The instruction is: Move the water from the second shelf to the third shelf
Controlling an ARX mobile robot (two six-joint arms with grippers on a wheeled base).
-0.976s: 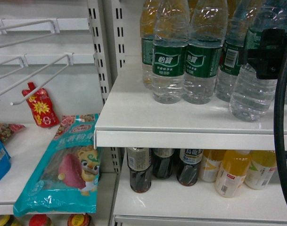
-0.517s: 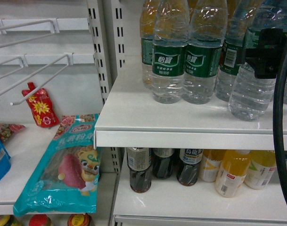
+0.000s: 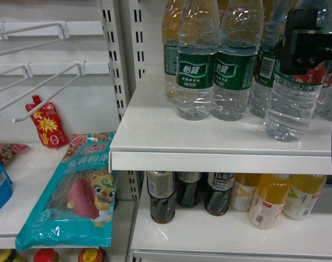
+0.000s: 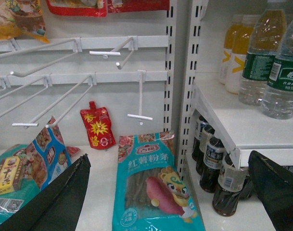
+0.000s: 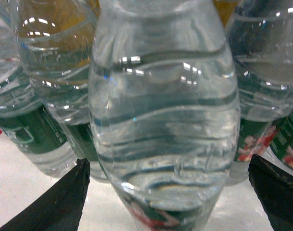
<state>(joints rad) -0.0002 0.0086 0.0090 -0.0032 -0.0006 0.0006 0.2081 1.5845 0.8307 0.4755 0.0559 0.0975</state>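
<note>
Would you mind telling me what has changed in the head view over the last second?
The right gripper has risen and shifted left, now sitting higher against the front-right water bottle; its dark cable has swung toward the right edge. The right wrist view shows that bottle between open fingers, not clamped. The bottle stands on the shelf as before; the other bottles and the snack bags look unmoved.

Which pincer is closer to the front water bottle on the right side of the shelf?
Right. The right pincer has its fingers open on either side of the water bottle. The left pincer hangs off to the left, low in front of the snack bags.
</note>
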